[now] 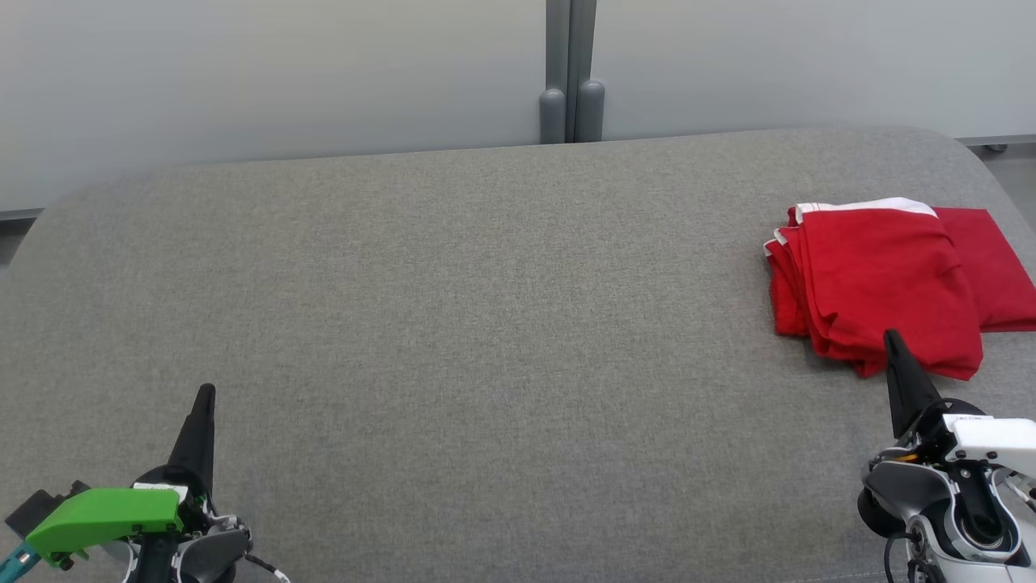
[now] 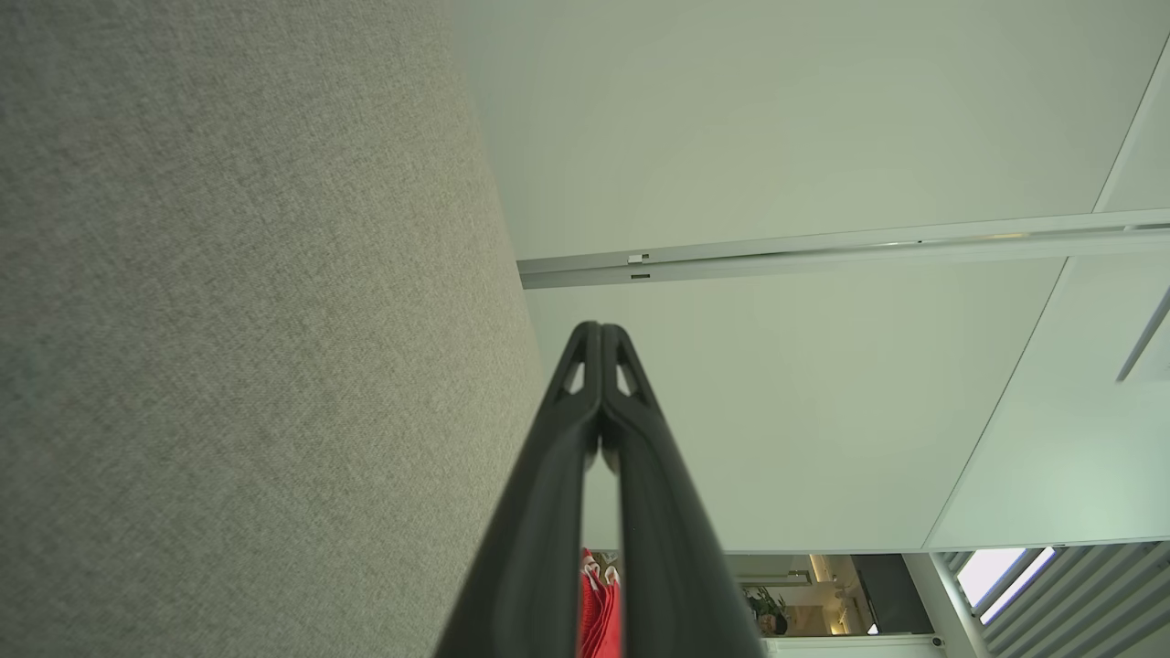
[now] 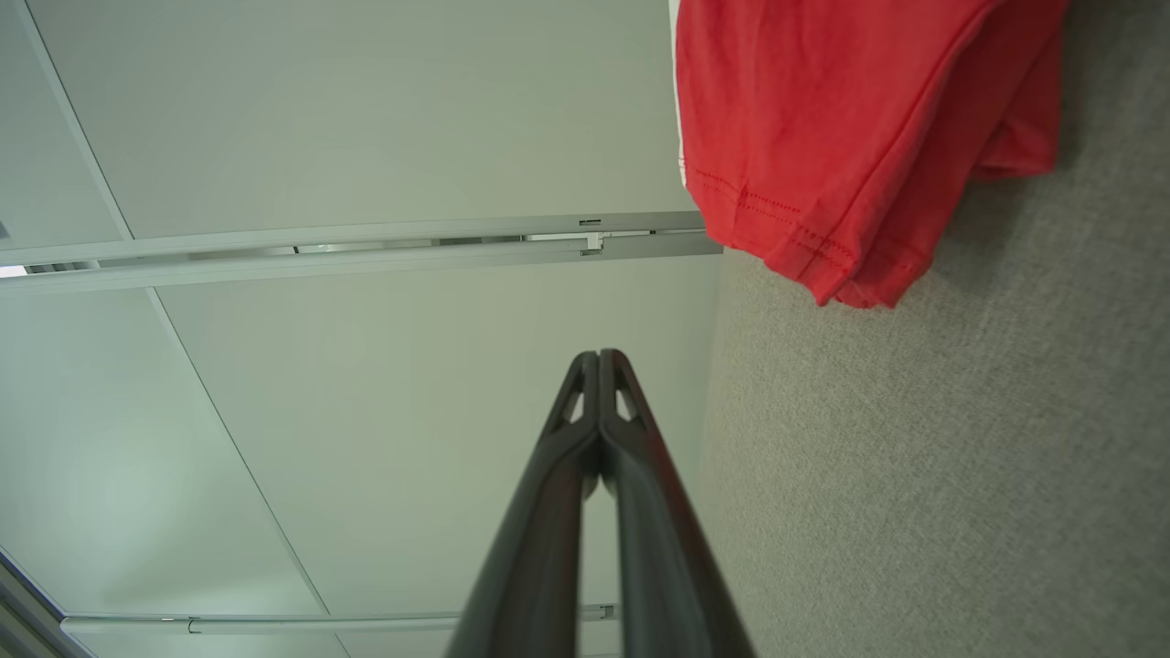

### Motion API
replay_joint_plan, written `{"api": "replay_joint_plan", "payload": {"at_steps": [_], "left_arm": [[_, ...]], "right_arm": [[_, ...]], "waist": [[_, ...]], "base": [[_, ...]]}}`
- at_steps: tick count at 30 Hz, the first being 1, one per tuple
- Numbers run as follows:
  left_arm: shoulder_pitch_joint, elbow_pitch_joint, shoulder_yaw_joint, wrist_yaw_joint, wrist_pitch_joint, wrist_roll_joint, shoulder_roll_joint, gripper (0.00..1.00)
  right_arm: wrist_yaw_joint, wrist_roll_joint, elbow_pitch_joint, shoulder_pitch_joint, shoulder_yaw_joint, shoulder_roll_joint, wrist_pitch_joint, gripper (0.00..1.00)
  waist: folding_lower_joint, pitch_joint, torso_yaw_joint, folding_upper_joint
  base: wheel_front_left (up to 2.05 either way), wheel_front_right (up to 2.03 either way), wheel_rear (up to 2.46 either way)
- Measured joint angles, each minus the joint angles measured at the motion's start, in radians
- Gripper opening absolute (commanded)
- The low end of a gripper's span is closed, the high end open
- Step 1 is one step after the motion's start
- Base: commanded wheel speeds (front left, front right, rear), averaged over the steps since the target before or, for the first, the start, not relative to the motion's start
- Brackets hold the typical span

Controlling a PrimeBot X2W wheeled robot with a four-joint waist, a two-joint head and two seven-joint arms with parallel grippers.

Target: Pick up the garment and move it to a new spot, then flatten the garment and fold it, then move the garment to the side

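Left fingers [image 1: 198, 437] pressed together, holding nothing, lower left of frame over grey table [image 1: 486, 283], right fingers [image 1: 905, 380] pressed together, empty, lower right, near folded red garment [image 1: 874, 275]

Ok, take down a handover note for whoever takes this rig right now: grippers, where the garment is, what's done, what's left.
Left gripper: shut, empty, low over the near left of the grey surface.
Right gripper: shut, empty, just short of the garment's near edge.
Garment: red, lying folded at the right side of the surface, with one layer sticking out toward the right edge.
Done: it looks folded and set aside.
Left: probably nothing; perhaps tidy the layer that sticks out.
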Motion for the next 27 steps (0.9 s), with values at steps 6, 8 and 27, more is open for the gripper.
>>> {"api": "replay_joint_plan", "payload": {"at_steps": [6, 8, 27], "left_arm": [[0.000, 0.000, 0.000, 0.000, 0.000, 0.000, 0.000, 0.00], [0.000, 0.000, 0.000, 0.000, 0.000, 0.000, 0.000, 0.00], [0.000, 0.001, 0.001, 0.000, 0.000, 0.000, 0.000, 0.00]], "right_arm": [[0.001, 0.000, 0.000, 0.000, 0.000, 0.000, 0.000, 0.00], [0.001, 0.000, 0.000, 0.000, 0.000, 0.000, 0.000, 0.00], [0.002, 0.000, 0.002, 0.000, -0.001, 0.000, 0.000, 0.00]], "waist": [[0.0000, 0.000, 0.000, 0.0000], [-0.0001, 0.000, 0.000, 0.0000], [-0.0001, 0.000, 0.000, 0.0000]], "base": [[0.00, 0.00, 0.00], [0.00, 0.00, 0.00], [0.00, 0.00, 0.00]]}}
